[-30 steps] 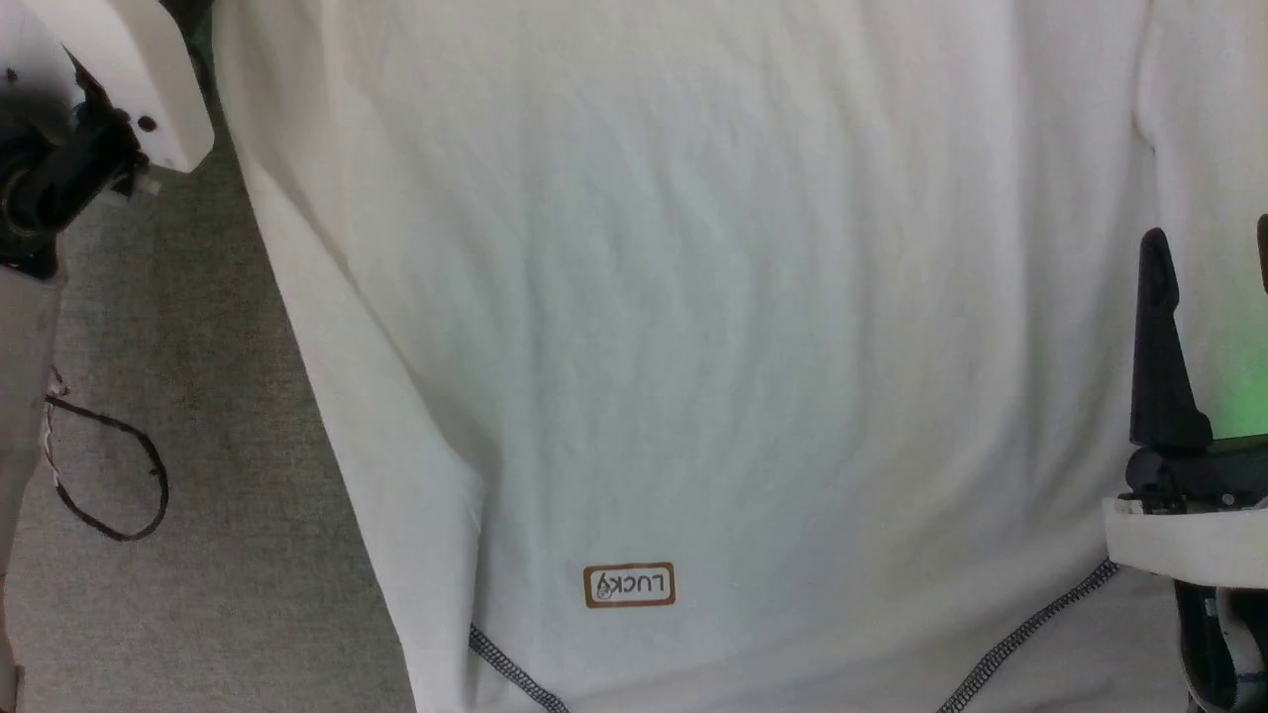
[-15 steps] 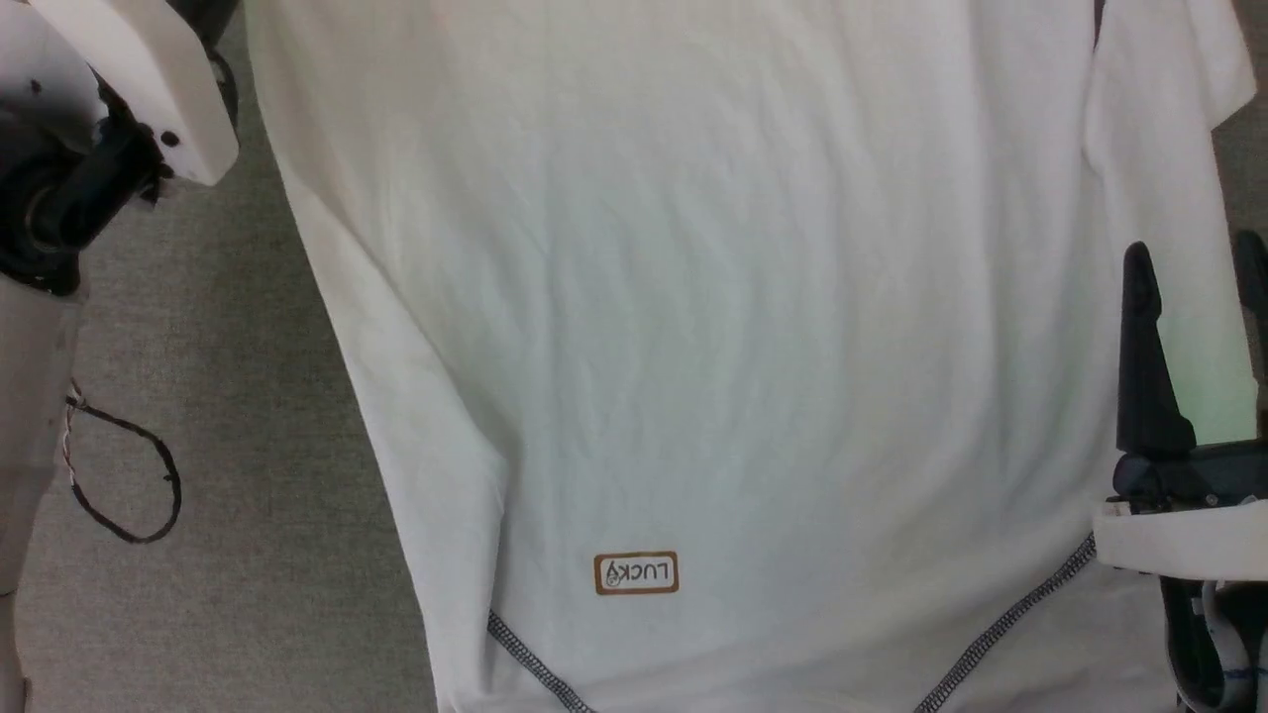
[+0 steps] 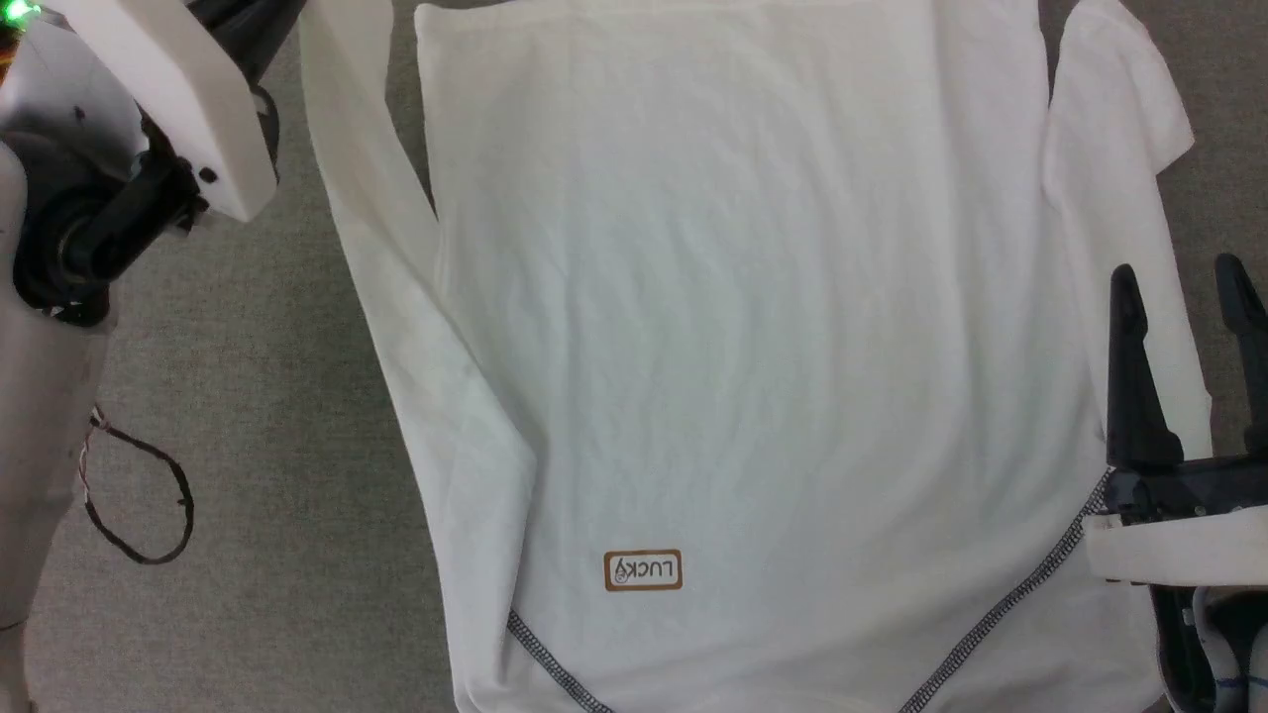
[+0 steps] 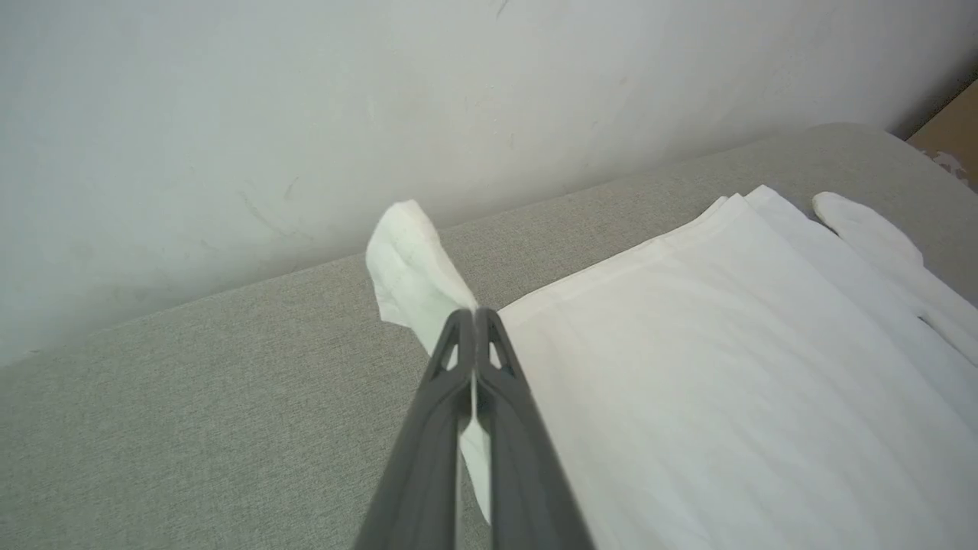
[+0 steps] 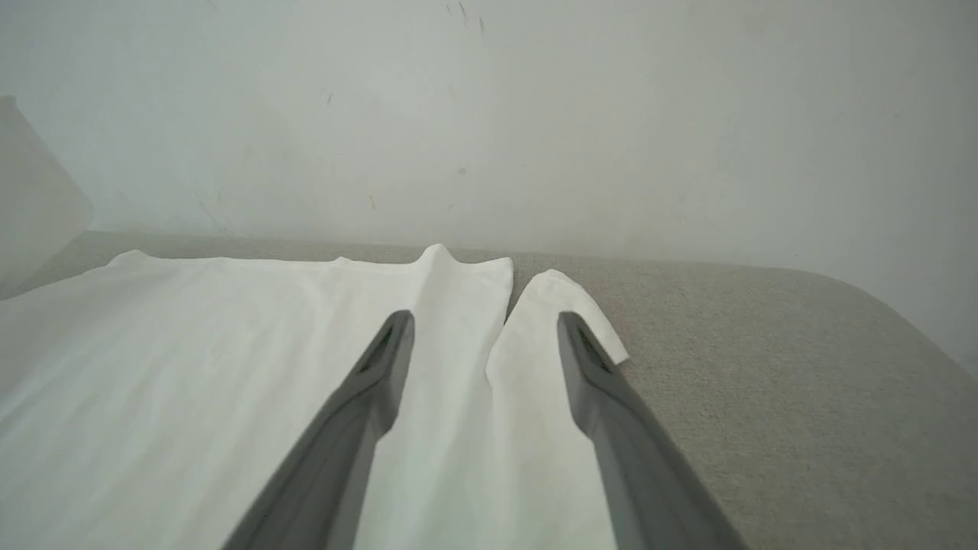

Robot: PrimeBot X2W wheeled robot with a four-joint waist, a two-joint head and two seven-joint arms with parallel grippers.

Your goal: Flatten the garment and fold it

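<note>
Lying flat, the white garment (image 3: 733, 327) shows grey zigzag stitching (image 3: 1001, 604) and a tan LUCKY patch (image 3: 643, 571); my left pincer (image 4: 475, 313) clamps its sleeve (image 4: 405, 260), my right pincer (image 3: 1176, 269) stands apart.

**Arm and gripper state**

Left gripper (image 4: 475, 313): fingers pressed together, with a fold of the garment (image 4: 412, 260) pinched between them (left wrist view). Left wrist housing (image 3: 168, 99): upper left of head view, a white shell over a dark joint. Pale left forearm (image 3: 30, 446) runs down the left edge. Right gripper (image 3: 1177, 272): lower right of head view, fingers spread wide, pointing up the frame, gripping nothing. White right wrist (image 3: 1179, 555) sits just below the fingers.
</note>
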